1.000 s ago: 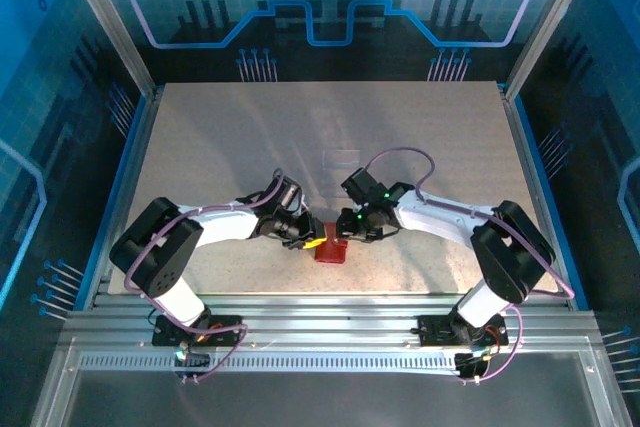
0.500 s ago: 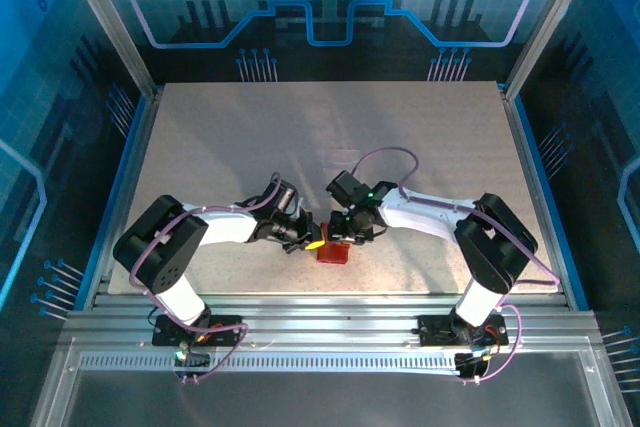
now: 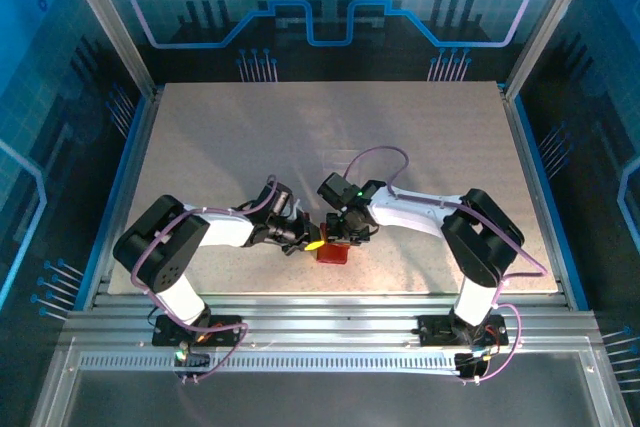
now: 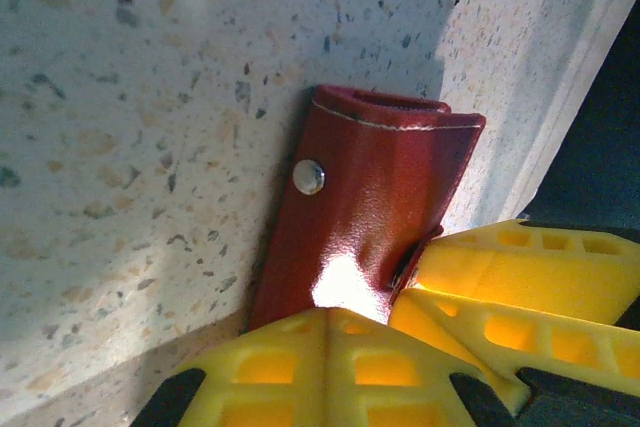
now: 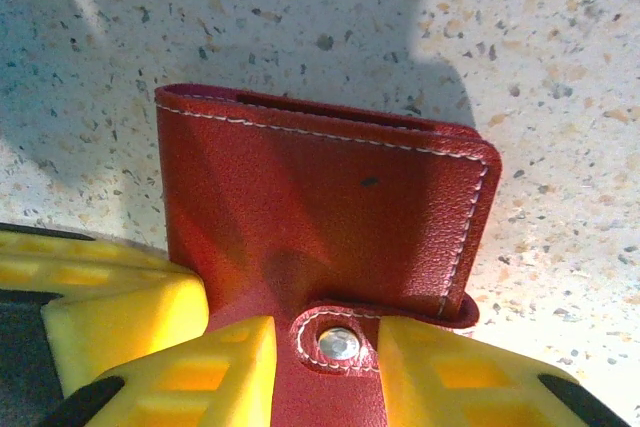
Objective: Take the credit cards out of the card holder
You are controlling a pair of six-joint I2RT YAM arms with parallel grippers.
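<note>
The red card holder [image 3: 331, 253] lies folded shut on the speckled table near the front edge, between both grippers. In the left wrist view its side with a metal stud [image 4: 309, 177] faces me. My left gripper [image 4: 325, 315] is shut, its yellow fingertips pinched together on the holder's [image 4: 370, 187] near edge. In the right wrist view my right gripper [image 5: 328, 332] stands open over the holder [image 5: 320, 197], its two fingers on either side of the snap tab [image 5: 340, 344]. Seen from above, the left gripper [image 3: 313, 244] and right gripper [image 3: 345, 235] meet at the holder. The credit cards are hidden.
A clear plastic tray [image 3: 342, 159] lies faintly visible on the table behind the grippers. The table's front edge [image 3: 330, 292] runs just below the holder, with metal rails beyond it. Frame posts [image 3: 110, 22] stand at the back corners.
My left gripper has shut on the holder's edge. The right arm has swung left and brought its gripper over the snap tab. The holder has stayed in place.
</note>
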